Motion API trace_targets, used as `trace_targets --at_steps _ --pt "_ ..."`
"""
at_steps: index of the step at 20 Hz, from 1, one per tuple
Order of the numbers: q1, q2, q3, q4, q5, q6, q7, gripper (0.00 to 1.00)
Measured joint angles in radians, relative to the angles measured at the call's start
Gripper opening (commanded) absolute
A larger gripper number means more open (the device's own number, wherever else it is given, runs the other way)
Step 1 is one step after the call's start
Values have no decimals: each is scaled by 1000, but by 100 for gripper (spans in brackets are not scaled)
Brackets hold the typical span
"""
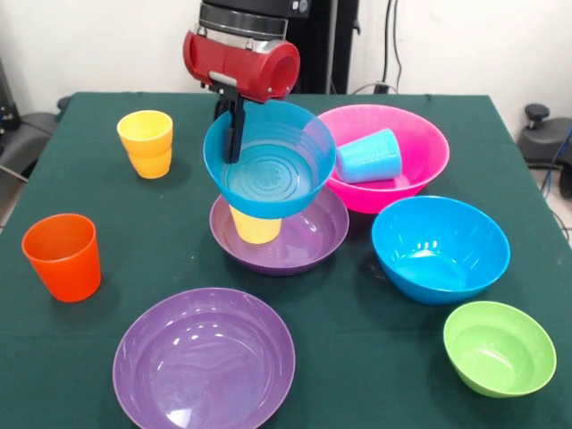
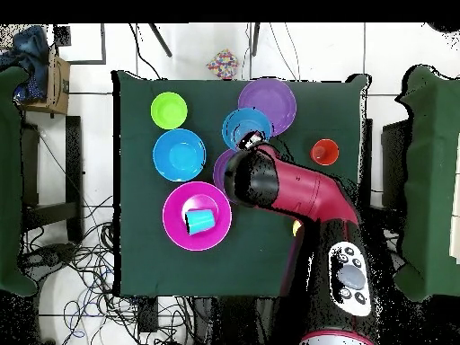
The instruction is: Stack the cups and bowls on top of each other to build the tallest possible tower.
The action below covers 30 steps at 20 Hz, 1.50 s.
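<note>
Light blue cup [image 1: 368, 156] lying in pink bowl [image 1: 420, 170], pale yellow cup [image 1: 256, 225] in purple bowl [image 1: 308, 241], gripper [image 1: 234, 132] clamping small blue bowl [image 1: 268, 174] rim, lifted and tilted above them.

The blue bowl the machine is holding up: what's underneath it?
Under the small blue bowl stands a pale yellow cup inside a purple bowl. The blue bowl hides the cup's top, so whether they touch cannot be seen. The gripper holds the bowl's rim.

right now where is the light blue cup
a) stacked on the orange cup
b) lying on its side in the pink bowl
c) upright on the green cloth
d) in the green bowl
b: the light blue cup lies tipped over inside the big pink bowl.
</note>
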Motion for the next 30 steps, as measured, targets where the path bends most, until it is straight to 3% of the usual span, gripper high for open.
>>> trace_targets --at_steps 17,30 --pt "-3 -77 -5 40 -16 -5 0 0" --pt "3 -69 -49 65 -118 -228 0 0"
